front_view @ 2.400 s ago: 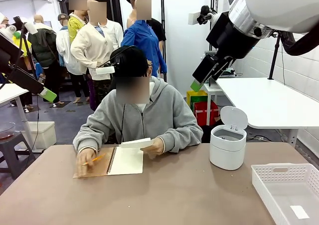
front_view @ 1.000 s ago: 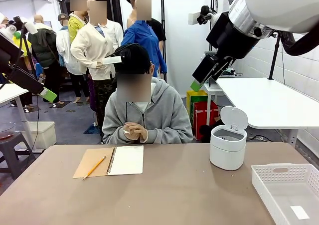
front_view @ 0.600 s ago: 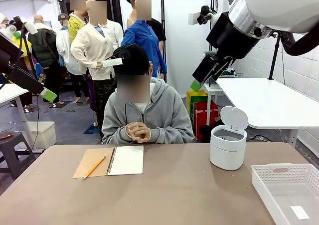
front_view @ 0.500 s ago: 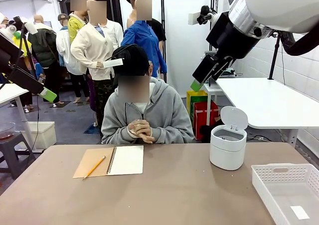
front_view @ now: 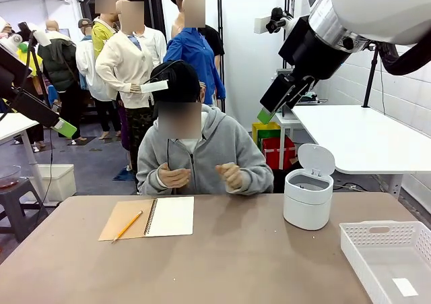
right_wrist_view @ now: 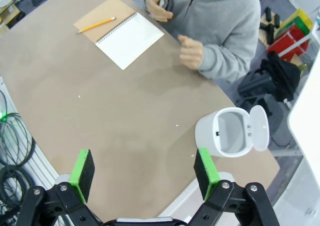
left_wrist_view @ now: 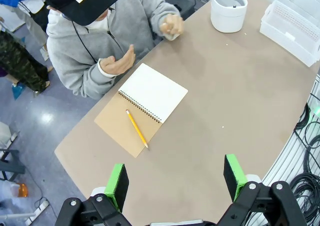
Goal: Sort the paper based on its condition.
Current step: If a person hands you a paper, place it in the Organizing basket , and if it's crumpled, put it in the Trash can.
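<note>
The left gripper (left_wrist_view: 176, 178) is open, its green pads wide apart, high above the counter (left_wrist_view: 215, 100). The right gripper (right_wrist_view: 144, 167) is open as well and holds nothing. From the left gripper, a notebook (left_wrist_view: 152, 91) lies at 12 o'clock, with a pencil (left_wrist_view: 136, 129) on its brown cover. On the counter seen from the front, a white bin (front_view: 306, 206) stands at 2 o'clock and a white basket (front_view: 353, 250) at 4 o'clock. The person shows one open hand (front_view: 174, 177) and one fist (front_view: 231, 176). Whether the fist holds the paper I cannot tell.
</note>
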### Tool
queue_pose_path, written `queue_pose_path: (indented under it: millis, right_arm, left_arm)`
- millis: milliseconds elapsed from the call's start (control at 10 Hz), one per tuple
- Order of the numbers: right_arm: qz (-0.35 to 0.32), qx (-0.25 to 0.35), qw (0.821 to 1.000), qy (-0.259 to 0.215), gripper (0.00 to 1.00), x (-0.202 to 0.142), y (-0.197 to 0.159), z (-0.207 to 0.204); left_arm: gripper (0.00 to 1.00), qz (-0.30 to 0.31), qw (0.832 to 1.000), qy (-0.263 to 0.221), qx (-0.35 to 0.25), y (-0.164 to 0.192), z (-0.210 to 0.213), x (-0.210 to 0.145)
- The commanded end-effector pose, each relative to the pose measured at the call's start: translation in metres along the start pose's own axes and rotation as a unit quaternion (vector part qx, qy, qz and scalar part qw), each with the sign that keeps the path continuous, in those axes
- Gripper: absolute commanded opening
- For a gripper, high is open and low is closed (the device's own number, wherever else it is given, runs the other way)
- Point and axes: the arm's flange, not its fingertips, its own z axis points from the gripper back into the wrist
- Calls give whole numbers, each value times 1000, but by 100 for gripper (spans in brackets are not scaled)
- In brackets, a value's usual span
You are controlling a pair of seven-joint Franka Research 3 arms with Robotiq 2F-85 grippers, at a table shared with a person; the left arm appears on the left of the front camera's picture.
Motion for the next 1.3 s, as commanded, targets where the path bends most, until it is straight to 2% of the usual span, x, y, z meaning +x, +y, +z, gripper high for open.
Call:
queue_pose_path:
  millis: [0, 1200]
  right_arm:
    - [2, 1, 1000, 1, 100, 0, -1, -2]
    - [2, 1, 1000, 1, 100, 0, -1, -2]
  left_arm:
    - [100, 0, 1000, -3, -1, 0, 1, 0]
    - [100, 0, 1000, -3, -1, 0, 1, 0]
